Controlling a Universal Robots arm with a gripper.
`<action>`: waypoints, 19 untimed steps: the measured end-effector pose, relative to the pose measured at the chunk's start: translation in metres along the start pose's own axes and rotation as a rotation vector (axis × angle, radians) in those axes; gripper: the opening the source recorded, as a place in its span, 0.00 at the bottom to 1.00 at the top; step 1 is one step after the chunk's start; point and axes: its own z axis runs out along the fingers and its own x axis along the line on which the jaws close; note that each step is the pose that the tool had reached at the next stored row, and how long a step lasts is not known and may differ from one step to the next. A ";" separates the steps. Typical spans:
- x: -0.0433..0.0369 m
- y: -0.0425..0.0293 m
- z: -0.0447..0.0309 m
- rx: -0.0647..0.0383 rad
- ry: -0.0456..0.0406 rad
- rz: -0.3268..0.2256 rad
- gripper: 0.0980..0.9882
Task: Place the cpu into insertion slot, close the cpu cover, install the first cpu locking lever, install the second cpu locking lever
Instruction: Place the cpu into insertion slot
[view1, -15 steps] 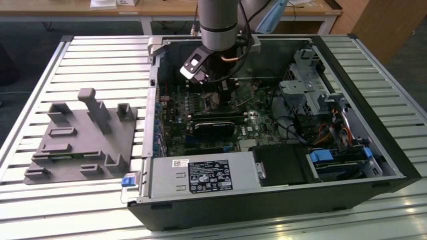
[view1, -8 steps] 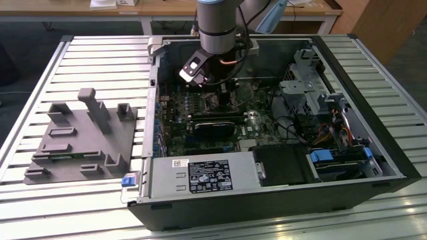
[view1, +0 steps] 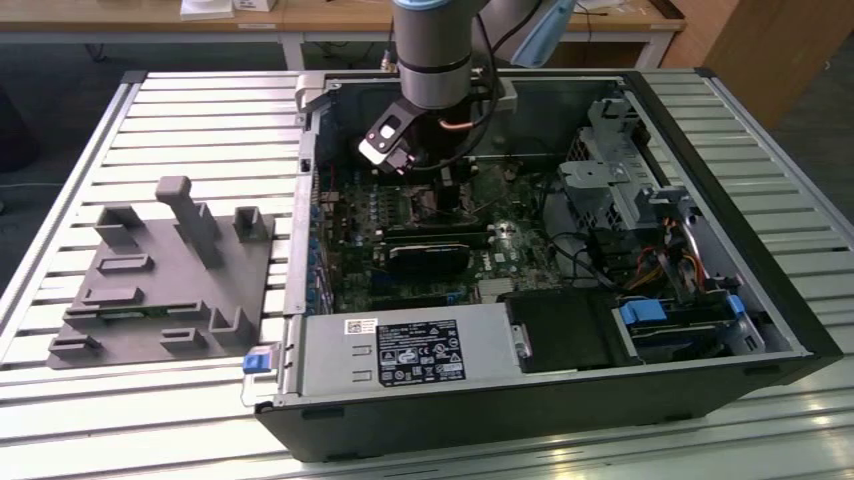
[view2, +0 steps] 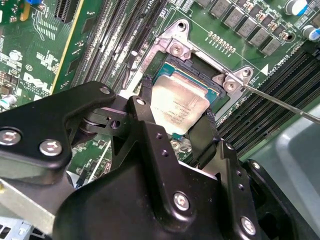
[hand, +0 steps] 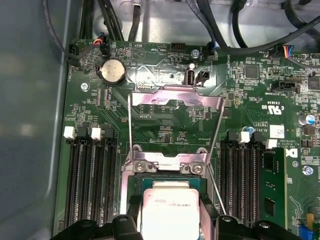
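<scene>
Standing by the open case, I see the arm reaching down at twelve o'clock from the black graphics card. In the second wrist view the gripper has its fingers narrowed onto two opposite edges of the cpu, right at the insertion slot; whether it is fully seated I cannot tell. The cpu cover stands folded open. I'd keep the chip level and square to the socket rim, and let go without dragging
</scene>
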 end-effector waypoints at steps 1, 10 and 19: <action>0.0002 0.0000 0.0005 0.000 0.0001 0.000 0.50; 0.0010 -0.0004 0.0032 0.003 0.0000 0.000 0.50; 0.0009 0.0007 0.0033 0.003 0.0000 0.000 0.50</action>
